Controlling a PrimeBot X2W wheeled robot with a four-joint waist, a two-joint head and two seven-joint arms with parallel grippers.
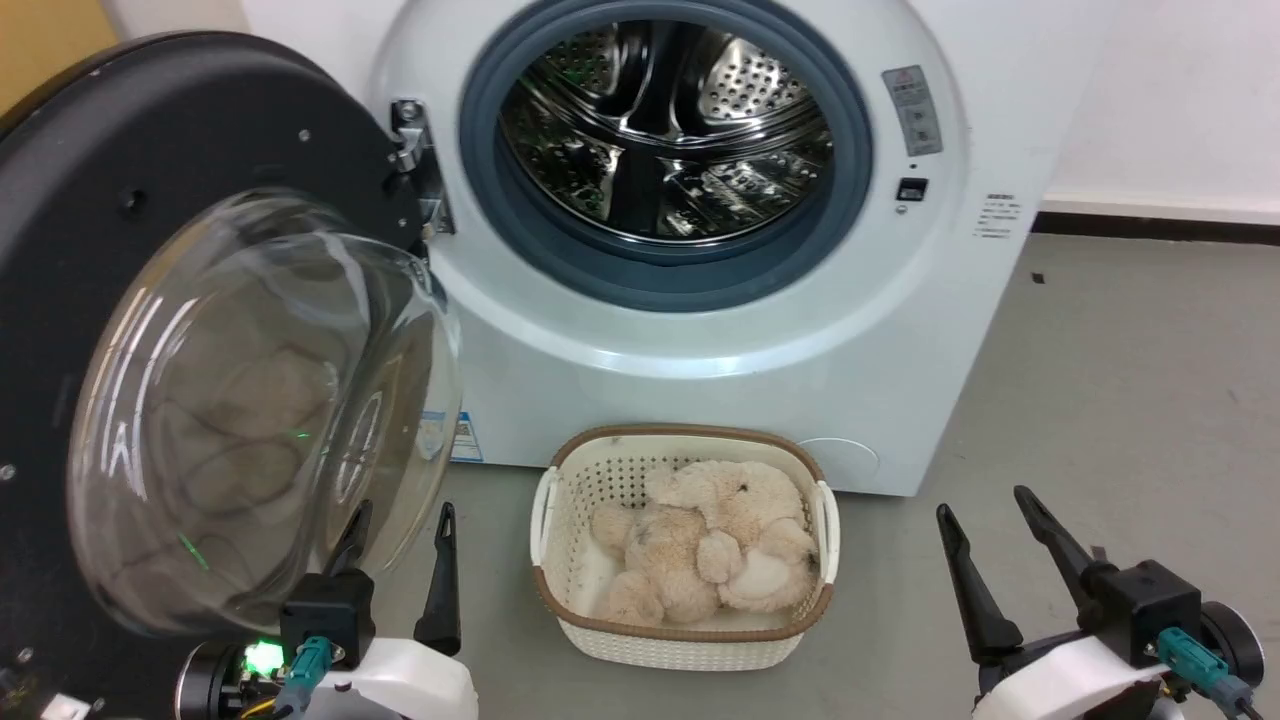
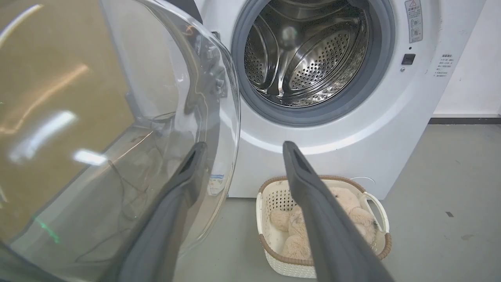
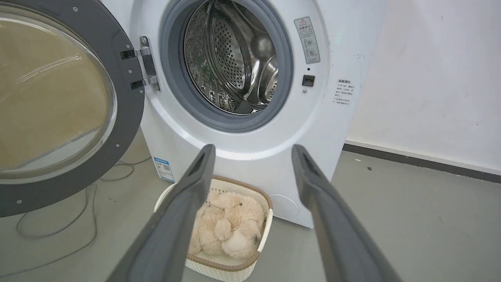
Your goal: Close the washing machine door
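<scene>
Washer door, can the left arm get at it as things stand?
Probably yes: the open left tool sits right by the door, with nothing visibly between them; the basket stands aside.

Left end effector and right end effector are of identical build. Each carries two long, tapering fingers, matte dark grey, with a shallow recess near the tip. The fingers seat in a black block. A teal connector with a dark cable plugs in beside it. The forearm shell is glossy white. A green lamp is lit on the left wrist.
</scene>
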